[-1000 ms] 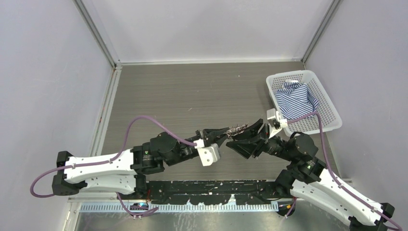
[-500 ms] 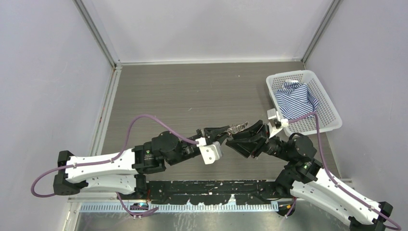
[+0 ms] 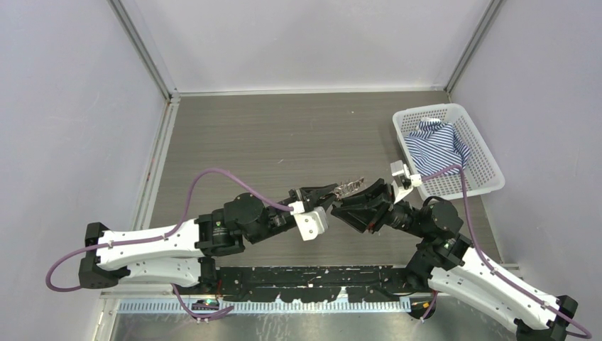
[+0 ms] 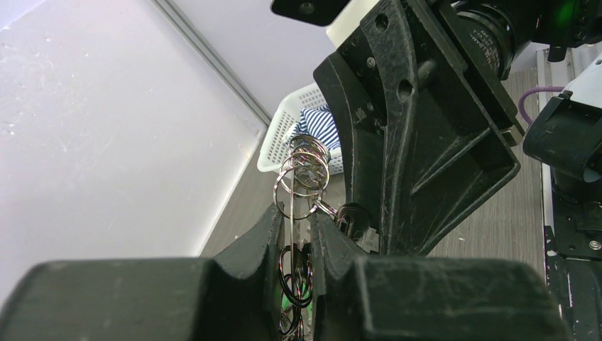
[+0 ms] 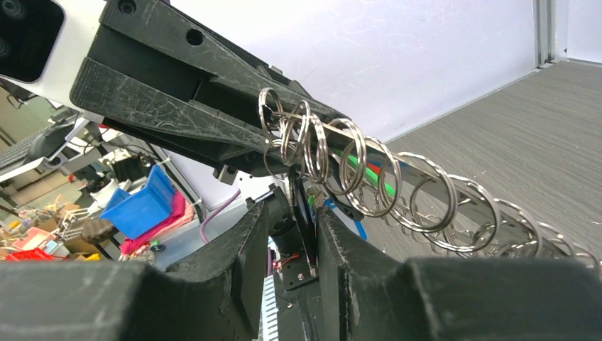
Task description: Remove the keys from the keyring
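My left pincer (image 4: 294,213) is nearly closed. Its two fingers nip the wire of the keyring (image 4: 304,174), so the ring stands up out of the tips, in the air above the table. The keyring looks like a crowd of small silvery split rings bunched along one loop, and darker rings hang below my left fingers. My right pincer (image 5: 294,209) faces it head-on from the other side with its jaws partly open. A thin dark key (image 5: 302,226) hangs down between its fingers, and I cannot tell whether either finger touches it. Among the rings I glimpse the coloured heads of other keys (image 5: 374,172), green with hints of red and blue, all seemingly on the ring.

I judge this to be the start of taking one key off, with the left pincer as anchor and the right about to take hold. The next move calls for the right jaws to clamp squarely on that dark key. They must then work it round and off its split ring while the left grips firmly. A slanted grip would likely slip, or drag the whole bunch along.

Below us the table (image 3: 284,135) is grey wood-grain. At its far right corner sits a white basket (image 3: 490,167) with a blue-and-white striped cloth (image 3: 436,145) in it. Pale walls (image 3: 71,106) close in the left, back and right sides, with metal strips along their seams.
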Robot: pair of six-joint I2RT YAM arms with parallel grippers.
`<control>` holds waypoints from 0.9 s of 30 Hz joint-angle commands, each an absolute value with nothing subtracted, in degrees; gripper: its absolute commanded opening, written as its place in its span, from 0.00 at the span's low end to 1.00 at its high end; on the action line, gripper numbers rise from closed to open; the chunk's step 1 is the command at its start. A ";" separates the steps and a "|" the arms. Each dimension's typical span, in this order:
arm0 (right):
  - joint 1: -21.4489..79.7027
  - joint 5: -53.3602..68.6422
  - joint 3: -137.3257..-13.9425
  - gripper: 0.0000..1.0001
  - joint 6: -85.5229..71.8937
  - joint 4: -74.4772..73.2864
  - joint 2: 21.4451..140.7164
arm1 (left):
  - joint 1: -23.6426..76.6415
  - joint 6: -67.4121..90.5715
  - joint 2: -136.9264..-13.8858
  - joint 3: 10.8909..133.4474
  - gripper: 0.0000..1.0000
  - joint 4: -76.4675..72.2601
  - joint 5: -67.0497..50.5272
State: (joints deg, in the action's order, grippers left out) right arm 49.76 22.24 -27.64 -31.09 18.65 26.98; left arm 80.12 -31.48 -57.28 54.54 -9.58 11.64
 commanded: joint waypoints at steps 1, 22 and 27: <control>49.79 22.30 -27.47 0.35 -32.08 22.15 27.10 | 79.91 -31.03 -56.43 57.97 0.00 -15.56 12.37; 49.79 20.73 -31.07 0.11 -26.48 12.91 25.55 | 79.93 -31.14 -55.90 57.89 0.00 -13.61 11.25; 49.83 21.18 -32.61 0.11 -25.04 10.43 25.41 | 79.89 -32.99 -56.14 57.71 0.00 -12.97 11.89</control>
